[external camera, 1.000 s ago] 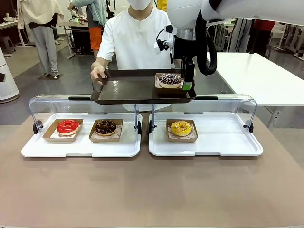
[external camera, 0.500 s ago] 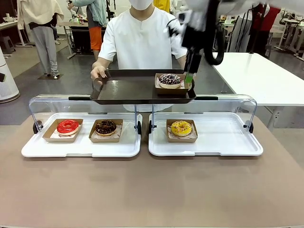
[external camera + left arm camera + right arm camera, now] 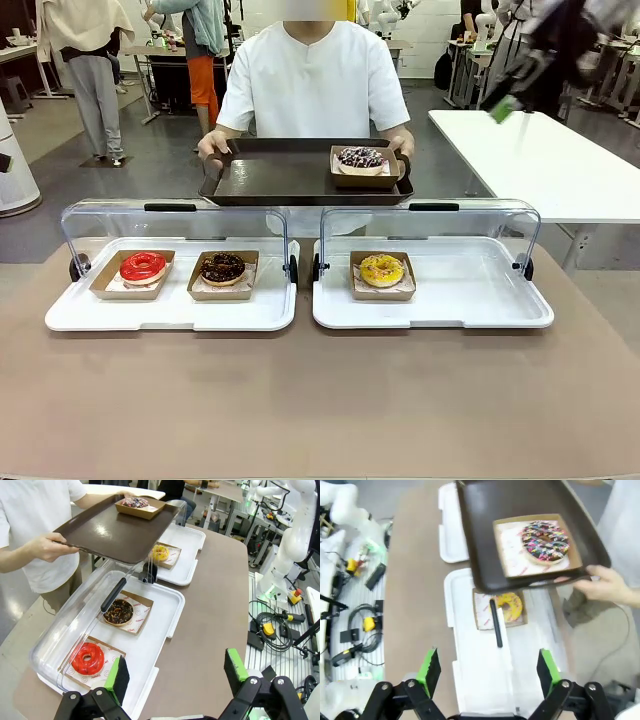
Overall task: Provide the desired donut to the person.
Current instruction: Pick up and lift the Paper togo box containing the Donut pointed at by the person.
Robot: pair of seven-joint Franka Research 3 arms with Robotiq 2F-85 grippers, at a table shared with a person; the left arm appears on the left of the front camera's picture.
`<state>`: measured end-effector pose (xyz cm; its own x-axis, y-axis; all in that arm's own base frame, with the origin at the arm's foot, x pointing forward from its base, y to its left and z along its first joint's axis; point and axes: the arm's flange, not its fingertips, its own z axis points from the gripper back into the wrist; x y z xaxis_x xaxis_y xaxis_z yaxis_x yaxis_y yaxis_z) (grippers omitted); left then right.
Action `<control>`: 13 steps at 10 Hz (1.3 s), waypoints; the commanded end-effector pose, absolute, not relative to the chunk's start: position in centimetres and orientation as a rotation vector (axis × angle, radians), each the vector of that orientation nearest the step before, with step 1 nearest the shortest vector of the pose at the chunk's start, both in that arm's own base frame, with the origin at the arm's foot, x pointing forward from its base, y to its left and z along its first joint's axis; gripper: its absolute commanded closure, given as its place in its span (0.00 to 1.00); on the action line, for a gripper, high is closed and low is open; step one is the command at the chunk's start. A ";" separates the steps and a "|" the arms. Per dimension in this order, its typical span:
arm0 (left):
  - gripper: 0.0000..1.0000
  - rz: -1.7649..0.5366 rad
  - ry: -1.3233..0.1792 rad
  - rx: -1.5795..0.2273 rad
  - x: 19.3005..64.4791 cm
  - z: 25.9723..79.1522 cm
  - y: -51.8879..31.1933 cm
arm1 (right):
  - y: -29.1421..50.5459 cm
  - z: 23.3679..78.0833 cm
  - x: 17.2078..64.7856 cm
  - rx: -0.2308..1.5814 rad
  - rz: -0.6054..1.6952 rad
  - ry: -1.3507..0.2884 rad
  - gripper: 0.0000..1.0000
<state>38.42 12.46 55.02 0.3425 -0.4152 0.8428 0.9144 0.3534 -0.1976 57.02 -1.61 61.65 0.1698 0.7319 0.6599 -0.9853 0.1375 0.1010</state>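
On the dark brown tray (image 3: 270, 182), at its end toward the robot's right, the sprinkled chocolate donut (image 3: 360, 157) sits in a shallow cardboard boat (image 3: 364, 181). The person (image 3: 315, 80) holds this tray level just beyond the table's far edge, one hand (image 3: 213, 146) gripping each short end, above two raised clear lids (image 3: 110, 222).

Right gripper (image 3: 488, 672): fingers spread wide with nothing between them, raised high over the table's right half and well apart from the tray; its wrist view looks down on the donut. In the front view it is motion-blurred.

Left gripper (image 3: 176, 672): fingers likewise spread and empty, near the table's left edge.

On the table (image 3: 320, 400), along its far edge, two white display trays lie side by side. The left display tray (image 3: 170, 316) carries a red glazed donut (image 3: 143, 266) and a dark chocolate donut (image 3: 222, 266). The right display tray (image 3: 470, 300) carries a yellow donut (image 3: 381, 269). Each lies in its own cardboard boat.
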 end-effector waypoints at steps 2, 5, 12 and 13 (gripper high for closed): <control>0.00 -0.983 -0.796 -0.774 38.4 55.1 12.5 | -8.1 54.8 57.4 0.883 1.338 -0.599 0.00; 0.00 -0.983 -0.796 -0.774 38.4 55.1 12.5 | -14.0 51.0 57.3 0.920 1.254 -0.809 0.00; 0.00 -0.983 -0.796 -0.774 38.4 55.1 12.5 | -16.9 51.8 54.6 0.875 1.245 -0.806 0.00; 0.00 -0.983 -0.796 -0.774 38.4 55.1 12.5 | -17.0 52.0 54.5 0.873 1.246 -0.806 0.00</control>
